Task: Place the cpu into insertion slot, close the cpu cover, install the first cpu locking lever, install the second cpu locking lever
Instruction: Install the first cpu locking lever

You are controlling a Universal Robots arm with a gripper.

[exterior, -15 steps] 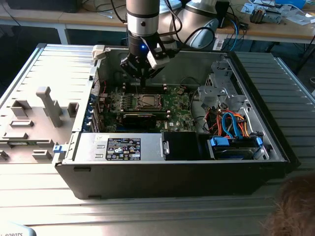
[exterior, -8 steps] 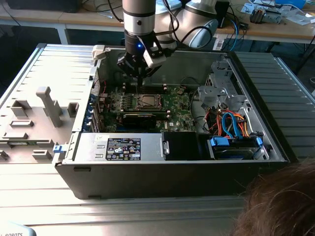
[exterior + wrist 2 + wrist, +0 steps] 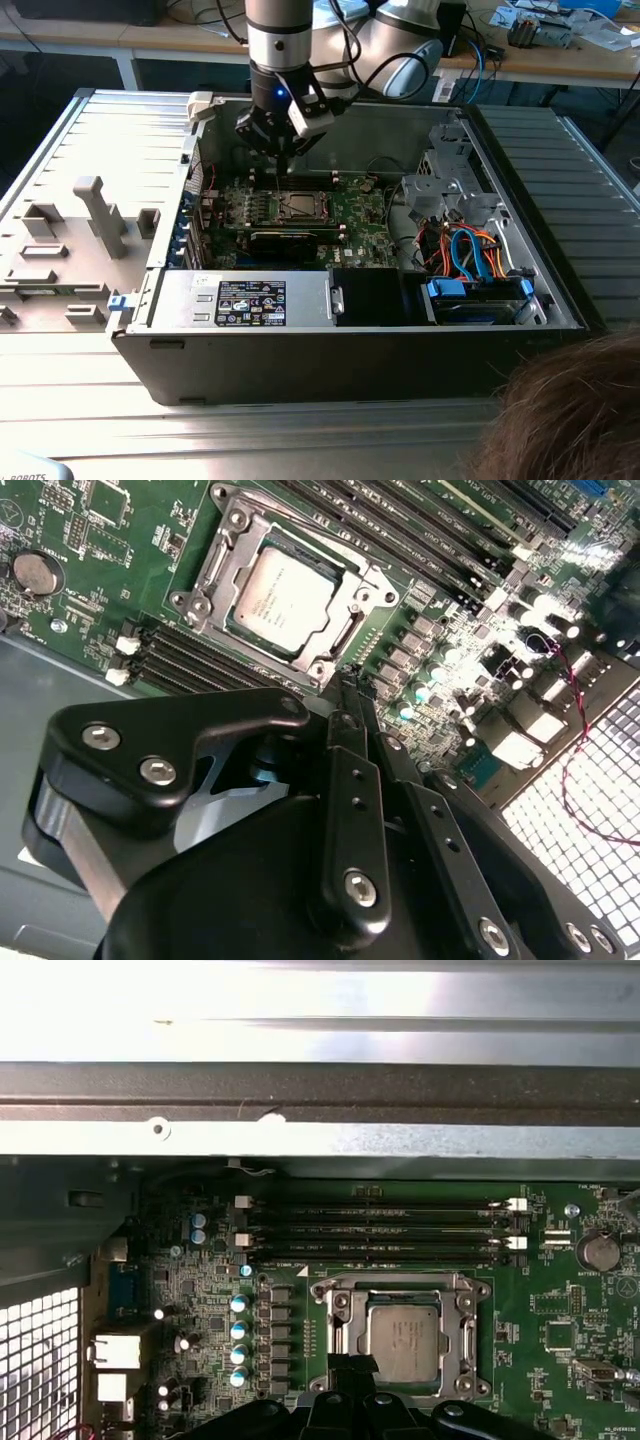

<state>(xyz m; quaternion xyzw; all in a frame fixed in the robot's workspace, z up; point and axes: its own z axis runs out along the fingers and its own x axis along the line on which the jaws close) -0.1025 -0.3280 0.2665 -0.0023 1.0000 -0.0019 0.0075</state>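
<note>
The cpu lies flat in the insertion slot of the green board, its dull silver top showing. The cpu cover lies down around it as a silver frame. My gripper hovers just above the board at the socket's edge, beside the row of small capacitors. Its black fingers are shut together with nothing between them. I can make out the locking levers at the sides of the frame.
Long black memory slots run beside the socket. The case's metal wall rises close behind the board. A power supply and a drive bay with blue and orange cables fill the front. A person's hair shows at the lower right.
</note>
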